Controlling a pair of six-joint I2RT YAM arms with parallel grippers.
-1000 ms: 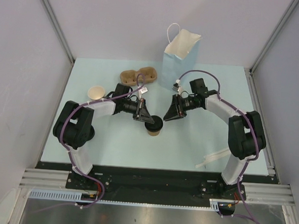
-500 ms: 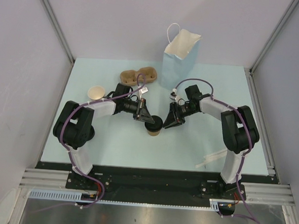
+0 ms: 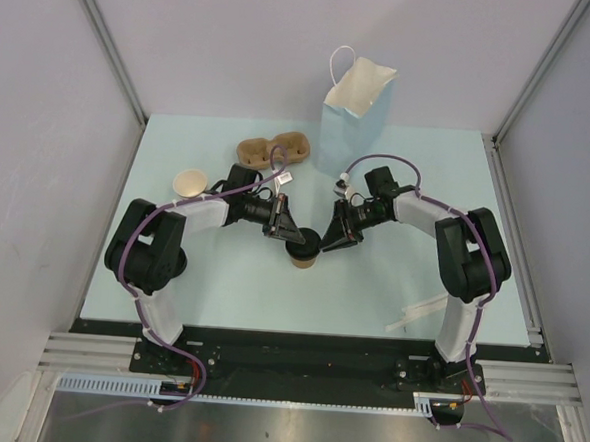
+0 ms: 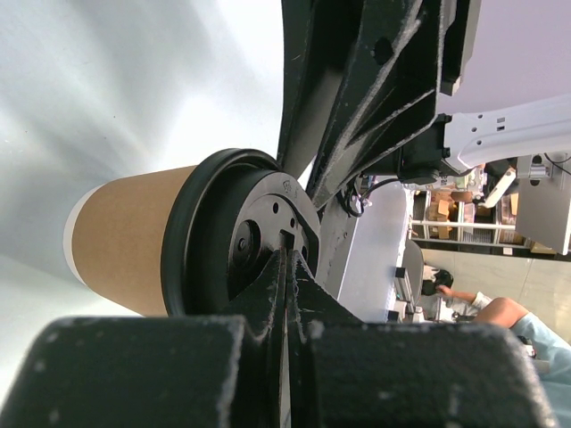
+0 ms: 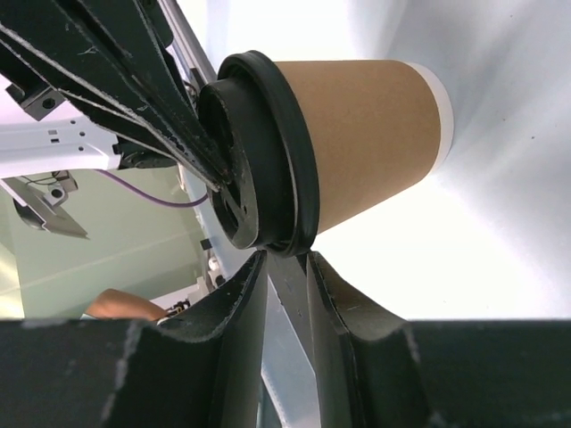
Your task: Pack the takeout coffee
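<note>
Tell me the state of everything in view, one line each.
Coffee: upright, lidded.
Bag: upright, open.
Tan cup: upright, lidless.
Carrier: flat, both wells empty.
Left gripper: shut, tips on coffee lid.
Right gripper: narrow gap, tips at lid rim; grip unclear.

A: What has shifted in the last second?
B: The right arm moved down. The right tool (image 3: 327, 240) stood apart from the small brown kraft-paper cup with a black plastic lid (image 3: 304, 254); now its tips meet the lid's rim.
A: And its elbow?
B: Drawn inward, folded tighter.
</note>
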